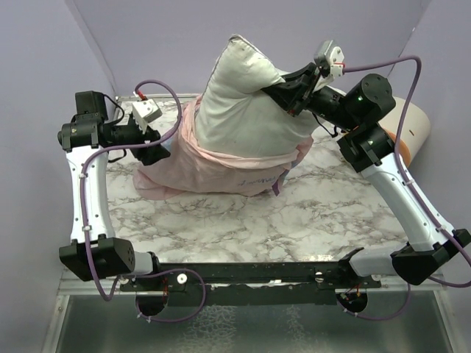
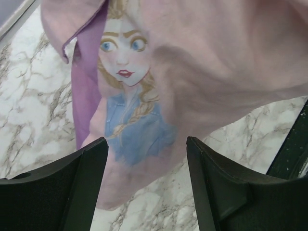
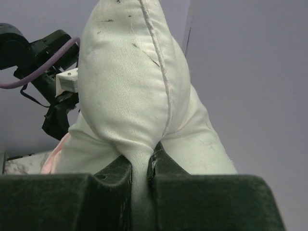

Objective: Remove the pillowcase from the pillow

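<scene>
The white pillow (image 1: pixel 243 95) stands tilted up at the back of the table, most of it out of the pillowcase (image 1: pixel 199 165). The pillowcase is bunched round the pillow's lower end, pale pink printed side out. My right gripper (image 1: pixel 288 94) is shut on a pinch of the pillow's right edge and holds it up; the right wrist view shows the pillow (image 3: pixel 134 82) squeezed between the fingers. My left gripper (image 1: pixel 158 151) is open beside the pillowcase's left end. In the left wrist view the pillowcase (image 2: pixel 139 96) with the princess print lies beyond the open fingers (image 2: pixel 91 163), apart from them.
A marble-patterned table (image 1: pixel 250 220) carries everything. A cream-and-orange cylinder (image 1: pixel 412 129) lies at the right edge behind my right arm. Purple walls close in at the back and sides. A black rail (image 1: pixel 257 272) runs along the near edge.
</scene>
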